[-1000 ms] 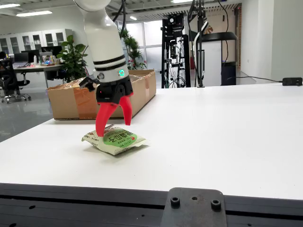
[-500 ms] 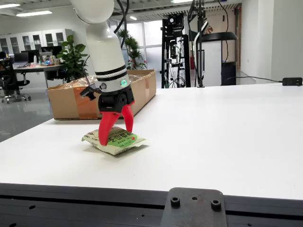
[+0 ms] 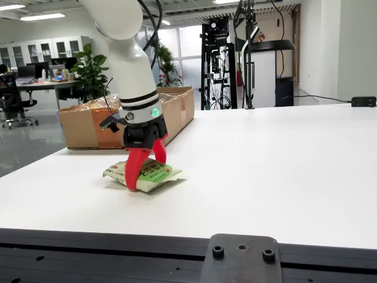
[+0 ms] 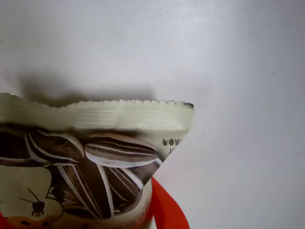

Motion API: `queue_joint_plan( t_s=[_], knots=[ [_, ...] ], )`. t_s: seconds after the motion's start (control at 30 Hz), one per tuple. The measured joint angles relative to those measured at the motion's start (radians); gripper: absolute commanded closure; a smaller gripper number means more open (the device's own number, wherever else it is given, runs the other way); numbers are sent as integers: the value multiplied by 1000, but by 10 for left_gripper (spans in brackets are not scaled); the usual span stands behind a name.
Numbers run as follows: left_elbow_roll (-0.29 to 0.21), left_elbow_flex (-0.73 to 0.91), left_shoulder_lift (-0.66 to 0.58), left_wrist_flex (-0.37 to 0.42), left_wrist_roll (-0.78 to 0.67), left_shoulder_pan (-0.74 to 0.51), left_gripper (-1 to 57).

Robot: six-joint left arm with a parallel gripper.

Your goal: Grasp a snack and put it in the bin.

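A pale green snack packet (image 3: 154, 173) printed with sunflower seeds lies on the white table (image 3: 283, 171) in the side view. My gripper (image 3: 146, 174) with red fingers (image 3: 134, 171) comes straight down over it, one finger at the near side and one at the far side, pressed against the packet. In the view that rides on the gripper, the packet (image 4: 95, 157) fills the lower left, its crimped end towards the top, and a red finger (image 4: 167, 210) touches its right side. The packet rests at table level.
An open cardboard box (image 3: 82, 132) holding crumpled clear plastic stands at the table's far left edge in the side view, behind the arm. A dark metal mount (image 3: 241, 259) sits at the near edge. Office furniture, plants and equipment racks stand beyond the table.
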Motion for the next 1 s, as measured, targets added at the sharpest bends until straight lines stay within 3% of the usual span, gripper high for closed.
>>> queue_joint_plan(
  t_s=[0.63,1.0],
  knots=[
    [2,3,-18,87,-8,-32,384],
    [15,3,-74,142,-8,-52,451]
  ],
)
